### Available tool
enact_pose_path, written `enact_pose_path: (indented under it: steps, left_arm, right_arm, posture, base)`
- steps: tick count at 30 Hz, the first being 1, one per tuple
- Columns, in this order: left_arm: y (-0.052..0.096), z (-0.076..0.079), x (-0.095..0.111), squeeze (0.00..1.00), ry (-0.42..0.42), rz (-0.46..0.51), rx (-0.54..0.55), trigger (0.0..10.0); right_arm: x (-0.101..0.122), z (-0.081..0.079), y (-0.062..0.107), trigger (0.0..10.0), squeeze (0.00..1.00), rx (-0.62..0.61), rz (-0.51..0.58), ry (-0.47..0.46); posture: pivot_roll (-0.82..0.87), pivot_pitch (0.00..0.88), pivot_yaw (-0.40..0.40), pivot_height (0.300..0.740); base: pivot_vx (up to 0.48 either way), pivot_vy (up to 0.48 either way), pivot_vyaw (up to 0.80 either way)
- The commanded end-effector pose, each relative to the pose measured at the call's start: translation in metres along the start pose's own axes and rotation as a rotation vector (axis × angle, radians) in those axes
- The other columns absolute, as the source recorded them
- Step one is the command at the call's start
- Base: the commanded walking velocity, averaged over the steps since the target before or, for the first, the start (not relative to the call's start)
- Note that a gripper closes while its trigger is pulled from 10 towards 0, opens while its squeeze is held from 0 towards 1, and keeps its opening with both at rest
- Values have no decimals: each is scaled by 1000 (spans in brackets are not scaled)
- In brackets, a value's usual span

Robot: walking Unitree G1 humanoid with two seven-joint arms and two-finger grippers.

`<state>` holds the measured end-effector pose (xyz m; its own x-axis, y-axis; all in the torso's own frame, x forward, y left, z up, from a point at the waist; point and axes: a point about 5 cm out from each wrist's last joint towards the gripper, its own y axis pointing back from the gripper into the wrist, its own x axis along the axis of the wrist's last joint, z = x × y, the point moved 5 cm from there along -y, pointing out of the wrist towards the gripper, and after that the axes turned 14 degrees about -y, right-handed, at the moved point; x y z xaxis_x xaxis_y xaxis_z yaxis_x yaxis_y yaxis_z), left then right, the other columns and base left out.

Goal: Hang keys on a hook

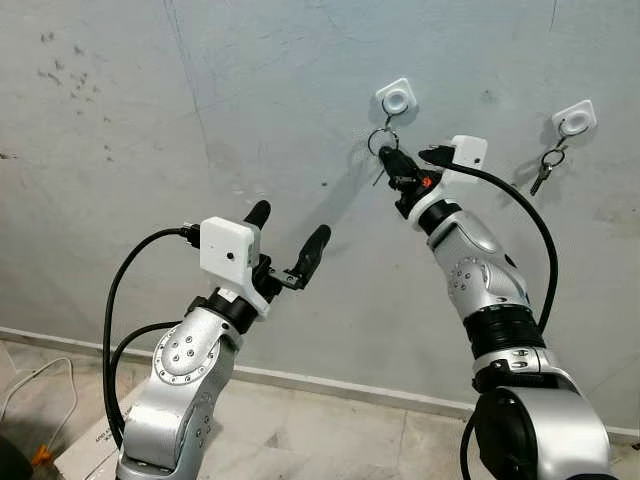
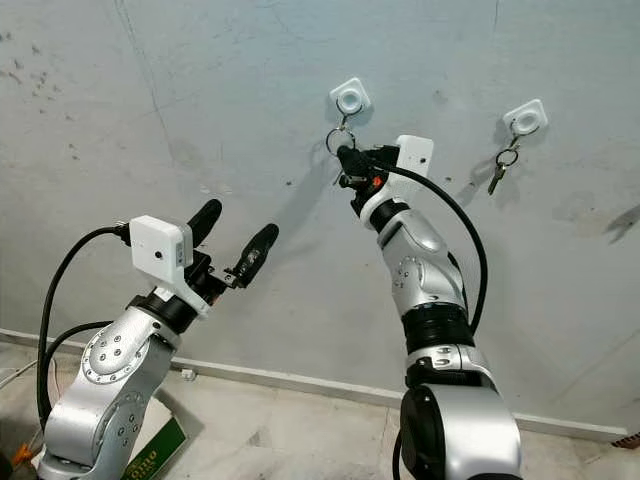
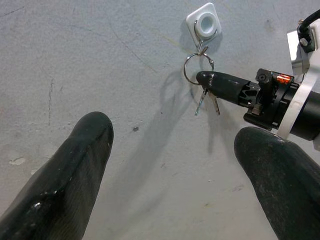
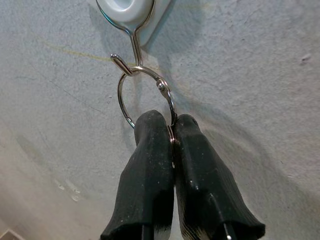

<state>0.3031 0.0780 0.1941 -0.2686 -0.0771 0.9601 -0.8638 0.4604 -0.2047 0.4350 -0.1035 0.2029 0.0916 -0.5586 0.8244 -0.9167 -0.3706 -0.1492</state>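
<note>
Two silver screw-studded arms are wearing black joint bands, white wrist camera boxes, looping black cables and long black fingers (image 1: 316, 247).

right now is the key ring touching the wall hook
Touching. In the right wrist view the key ring sits over the wall hook wire, pinched below by the right gripper.

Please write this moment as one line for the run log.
right gripper: jaws shut on key ring | key ring: on wall hook | left gripper: jaws open, idle | second keys: on other hook
</note>
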Motion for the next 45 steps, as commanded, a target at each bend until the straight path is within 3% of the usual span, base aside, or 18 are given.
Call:
enact_pose_path:
  steps: [1, 4, 5, 6, 7, 8, 9, 11, 26, 30, 45]
  left_arm:
    - [-1, -1, 1, 0, -6, 3, 7, 10000]
    - [-1, -1, 1, 0, -6, 3, 8, 10000]
    - [-1, -1, 1, 0, -6, 3, 7, 10000]
    - [-1, -1, 1, 0, -6, 3, 7, 10000]
    - [-1, -1, 1, 0, -5, 3, 7, 10000]
    - [-1, -1, 1, 0, -5, 3, 6, 10000]
    - [-1, -1, 1, 0, -5, 3, 5, 10000]
    - [-1, -1, 1, 0, -4, 2, 5, 10000]
    - [-2, -1, 0, 0, -6, 0, 5, 10000]
    - [-2, -1, 0, 0, -7, 0, 5, 10000]
    - [5, -3, -9, 0, -13, -30, 10, 10000]
  right_arm:
    - [-28, 19, 8, 10000, 0, -77, -98, -24]
    - [-28, 19, 8, 10000, 0, -78, -97, -27]
    - [-28, 19, 8, 10000, 137, -79, -96, -26]
    - [-28, 20, 8, 10000, 149, -81, -95, -25]
    - [-28, 20, 9, 10000, 588, -81, -94, -24]
    - [-27, 20, 9, 10000, 588, -81, -92, -24]
    - [-27, 21, 9, 10000, 941, -84, -91, -20]
    - [-27, 21, 9, 10000, 1000, -84, -89, -20]
    - [-25, 21, 8, 10000, 1000, -83, -77, 3]
    - [-25, 17, 10, 10000, 1000, -56, -79, 120]
    - [-31, 12, 34, 10000, 1000, 24, -75, 346]
  posture:
    - [63, 7, -1, 740]
    - [62, 6, 0, 740]
    - [60, 4, 2, 740]
    - [60, 4, 2, 740]
    - [60, 4, 2, 740]
    - [60, 4, 2, 740]
    - [59, 3, 2, 740]
    - [58, 2, 2, 740]
    - [60, 0, 2, 740]
    - [60, 0, 2, 740]
    - [54, 0, 6, 740]
  base:
    - [0, 0, 0]
    - [0, 0, 0]
    - [0, 0, 0]
    - [0, 0, 0]
    - [0, 0, 0]
    - [0, 0, 0]
    - [0, 0, 0]
    - [0, 0, 0]
    - [0, 0, 0]
    - [0, 0, 0]
    - [0, 0, 0]
